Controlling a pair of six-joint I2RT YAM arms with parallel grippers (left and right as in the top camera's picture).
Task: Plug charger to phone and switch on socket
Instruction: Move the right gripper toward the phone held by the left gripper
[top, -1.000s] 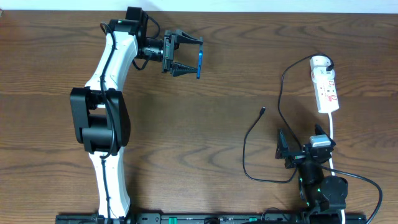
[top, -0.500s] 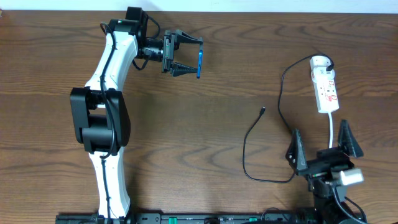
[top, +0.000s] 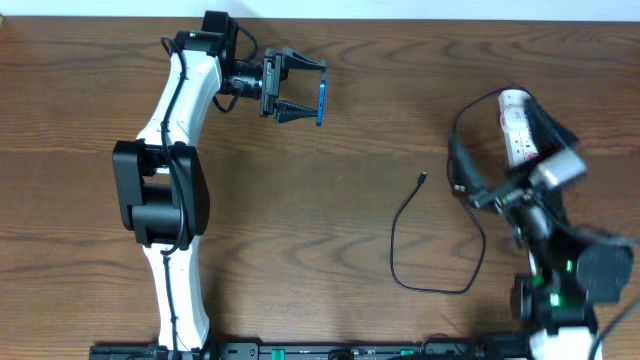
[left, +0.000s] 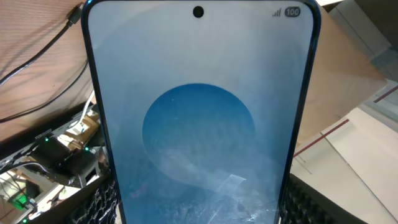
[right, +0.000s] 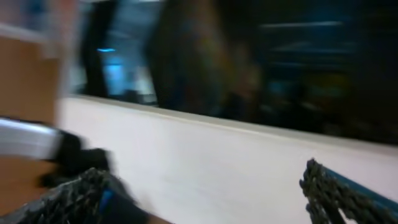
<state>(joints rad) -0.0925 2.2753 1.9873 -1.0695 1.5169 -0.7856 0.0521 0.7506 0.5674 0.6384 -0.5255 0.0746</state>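
Wooden table (top: 380, 120), left pincer (top: 316, 94) clamping phone (top: 320, 103), edge-on overhead, face-on at wrist

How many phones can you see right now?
1. The phone sits edge-on in the left gripper, over the table's far side. The right arm could hide another near the socket.

Brown wood table (top: 330, 250); black charger (top: 393, 250), white socket (top: 514, 110) lying on it
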